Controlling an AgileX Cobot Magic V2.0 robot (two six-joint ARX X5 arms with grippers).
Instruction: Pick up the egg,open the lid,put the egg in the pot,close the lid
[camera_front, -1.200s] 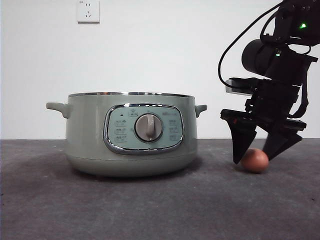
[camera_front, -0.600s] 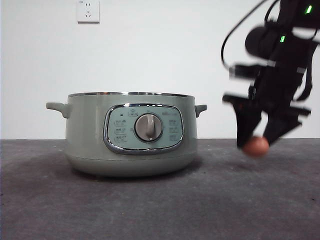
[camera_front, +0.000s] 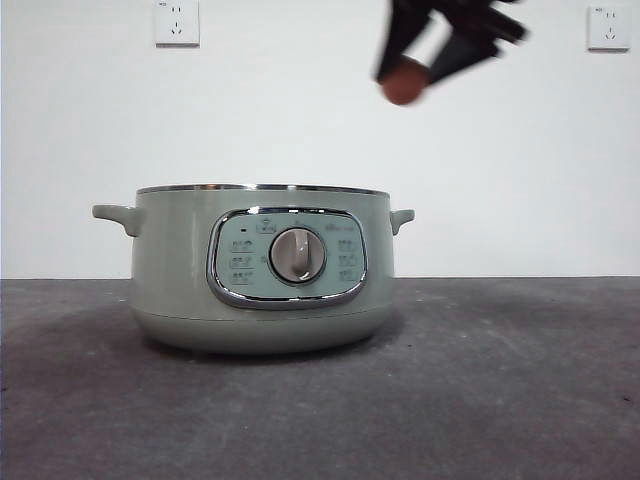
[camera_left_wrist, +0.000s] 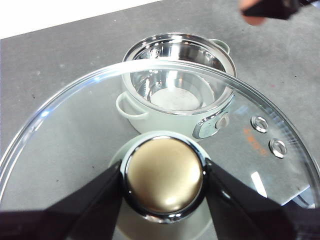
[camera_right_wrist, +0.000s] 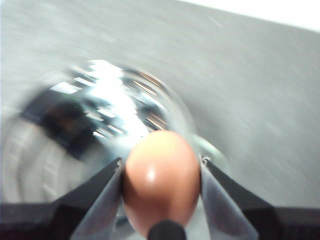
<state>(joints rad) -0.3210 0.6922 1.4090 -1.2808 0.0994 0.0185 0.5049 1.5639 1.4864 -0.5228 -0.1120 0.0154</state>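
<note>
Lifted off the table since a second ago, the egg (camera_front: 405, 82) now hangs high above the pot (camera_front: 262, 270), over its right handle side, pinched between the two jaws of the right gripper (camera_front: 428, 62), which has risen from table level near the pot's right to the top edge of the front view. In the right wrist view the egg (camera_right_wrist: 161, 175) sits clamped between the jaws, with a blurred shiny round shape beyond it.

Nearest the front camera, the pot stands on the grey table (camera_front: 500, 400) with its chrome-framed control panel (camera_front: 288, 257) and silver dial (camera_front: 297, 255) facing out; the small labels on the panel are too fine to read. No lid rests on it, and only the chrome rim shows along its top.

The left gripper (camera_left_wrist: 162, 182) is closed on the knob of the glass lid (camera_left_wrist: 75, 130), held away from the pot (camera_left_wrist: 179, 85), whose steel interior is visible through the glass.

Behind the pot, two wall sockets (camera_front: 176, 22) sit on the white wall.
</note>
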